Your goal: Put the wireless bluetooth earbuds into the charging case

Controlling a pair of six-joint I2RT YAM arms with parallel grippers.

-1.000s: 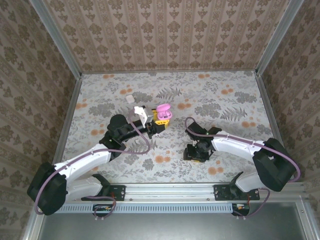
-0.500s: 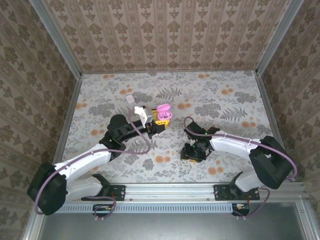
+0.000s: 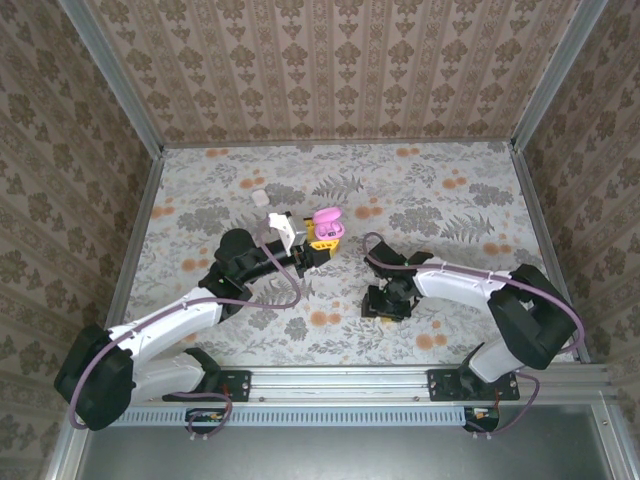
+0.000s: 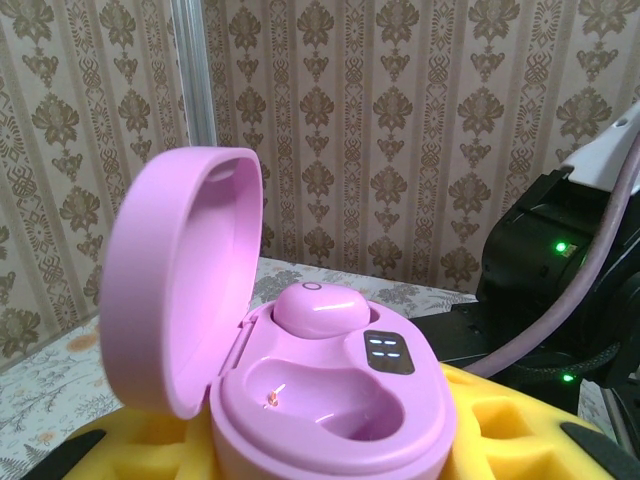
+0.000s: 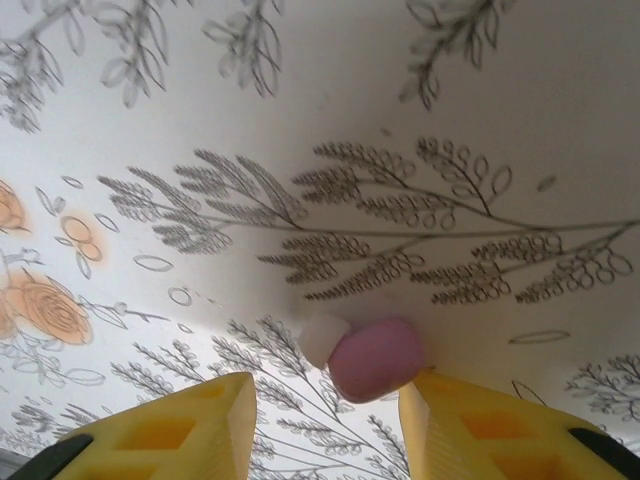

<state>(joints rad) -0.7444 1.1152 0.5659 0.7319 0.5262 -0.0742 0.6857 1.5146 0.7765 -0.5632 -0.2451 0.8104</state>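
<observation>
The loose pink earbud [image 5: 375,360] is lying on the flowered tablecloth [image 5: 300,120]. Its pale tip is pointing into the gap, and its body is resting just against one yellow finger [image 5: 470,430] of the right gripper [image 5: 328,400]. That gripper's jaws are standing spread around the bud — not pinching it. To close well, I judge it should be centring itself over the bud first. Then it should be squeezing gently across the rounded body, so the tiny piece is not squirting sideways. Well apart, the left gripper [image 3: 318,243] is clamping the pink charging case [image 4: 400,420], with the lid [image 4: 180,280] tipped back. One seated earbud [image 4: 322,310] is sitting in place, and the empty socket [image 4: 310,390] is lying open — ready for this bud.
</observation>
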